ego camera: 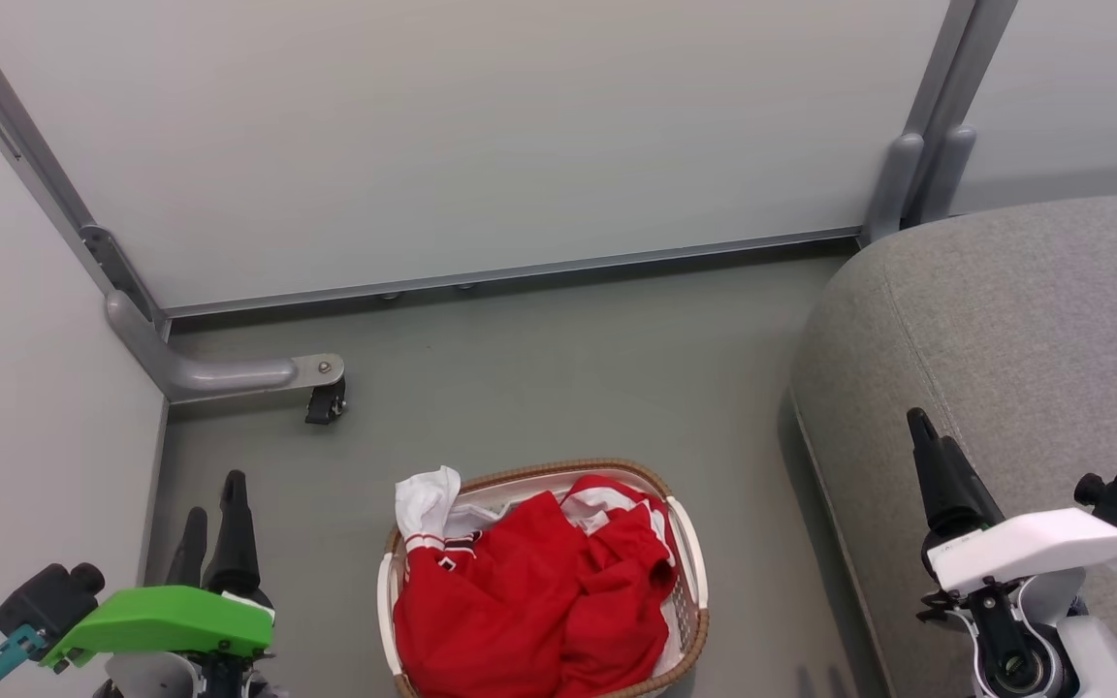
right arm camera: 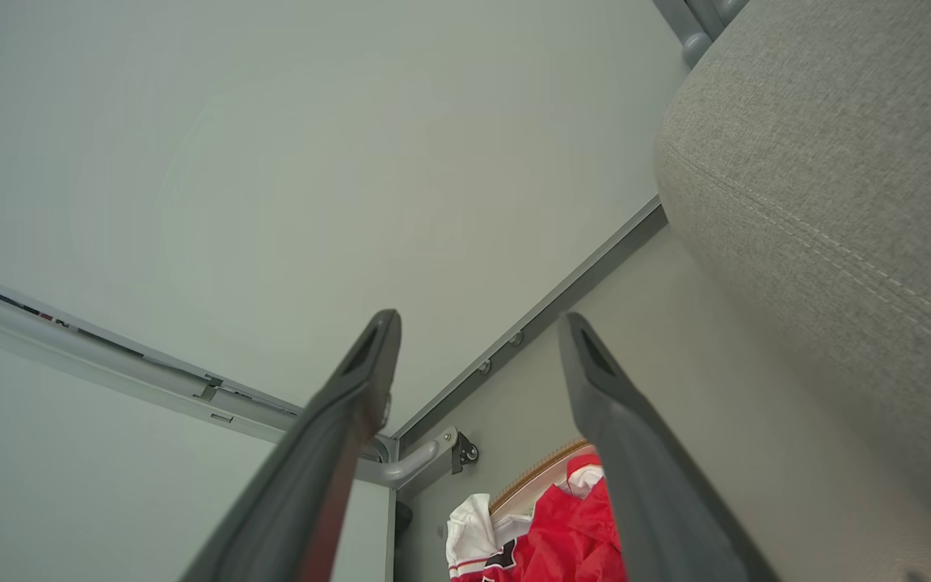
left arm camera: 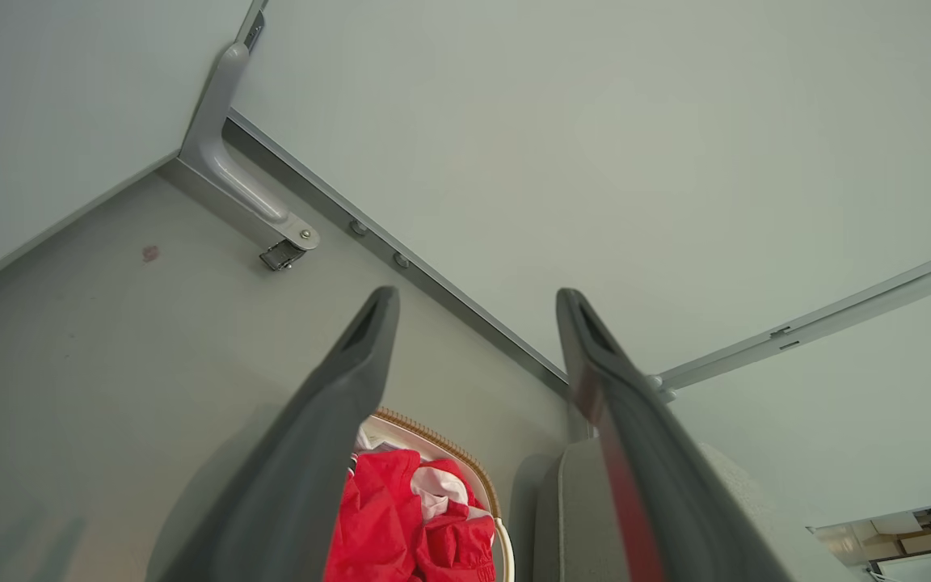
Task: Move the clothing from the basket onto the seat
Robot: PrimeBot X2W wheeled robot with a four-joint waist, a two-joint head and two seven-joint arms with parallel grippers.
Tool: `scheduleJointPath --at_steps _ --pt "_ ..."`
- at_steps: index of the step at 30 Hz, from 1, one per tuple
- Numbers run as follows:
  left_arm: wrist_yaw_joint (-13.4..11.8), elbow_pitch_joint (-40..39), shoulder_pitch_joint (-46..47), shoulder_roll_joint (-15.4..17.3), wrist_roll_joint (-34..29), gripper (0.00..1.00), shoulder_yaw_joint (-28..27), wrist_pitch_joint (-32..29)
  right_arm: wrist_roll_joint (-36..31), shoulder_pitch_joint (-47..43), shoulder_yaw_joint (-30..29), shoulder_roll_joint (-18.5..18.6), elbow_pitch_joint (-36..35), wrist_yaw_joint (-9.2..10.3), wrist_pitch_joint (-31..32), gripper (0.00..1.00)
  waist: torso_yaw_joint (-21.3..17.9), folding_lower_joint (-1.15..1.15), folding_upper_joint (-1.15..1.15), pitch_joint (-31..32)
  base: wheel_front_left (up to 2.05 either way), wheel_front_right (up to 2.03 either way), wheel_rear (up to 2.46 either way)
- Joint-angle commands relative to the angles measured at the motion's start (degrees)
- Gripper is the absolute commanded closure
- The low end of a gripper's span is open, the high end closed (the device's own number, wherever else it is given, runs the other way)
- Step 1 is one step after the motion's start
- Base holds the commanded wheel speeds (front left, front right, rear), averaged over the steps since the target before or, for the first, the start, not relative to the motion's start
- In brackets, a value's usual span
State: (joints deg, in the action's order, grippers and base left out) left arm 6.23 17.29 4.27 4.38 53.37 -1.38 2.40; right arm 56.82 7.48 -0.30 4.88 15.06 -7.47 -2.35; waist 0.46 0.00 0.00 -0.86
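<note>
Head view puts the clothing heaped in the basket on the floor, low and central between my arms; the left gripper stands off to its left and looks the nearer, so I judge the reach goes rightward and down from there; the right gripper shows over the seat, just right of the basket; both wrist views show the jaws well apart, nothing held; the basket's long axis runs left to right; its near end is cut off at the bottom edge, and I cannot tell how many garments lie beneath the top one.
</note>
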Motion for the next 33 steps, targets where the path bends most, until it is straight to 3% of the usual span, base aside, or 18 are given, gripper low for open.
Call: scheduleJointPath --at_steps 1,33 --pt "-0.3 -0.7 1.9 0.7 -2.4 0.0 0.4 0.7 -2.3 1.6 0.4 0.8 -0.8 -0.02 -0.7 0.0 0.0 0.0 0.0 0.0 0.0 0.0 0.0" --pt "-2.8 -0.6 1.7 2.8 -25.9 0.0 4.0 6.5 -26.2 3.2 2.3 1.5 0.1 -0.03 -6.6 0.0 0.2 0.0 0.0 0.3 0.0 0.0 0.0"
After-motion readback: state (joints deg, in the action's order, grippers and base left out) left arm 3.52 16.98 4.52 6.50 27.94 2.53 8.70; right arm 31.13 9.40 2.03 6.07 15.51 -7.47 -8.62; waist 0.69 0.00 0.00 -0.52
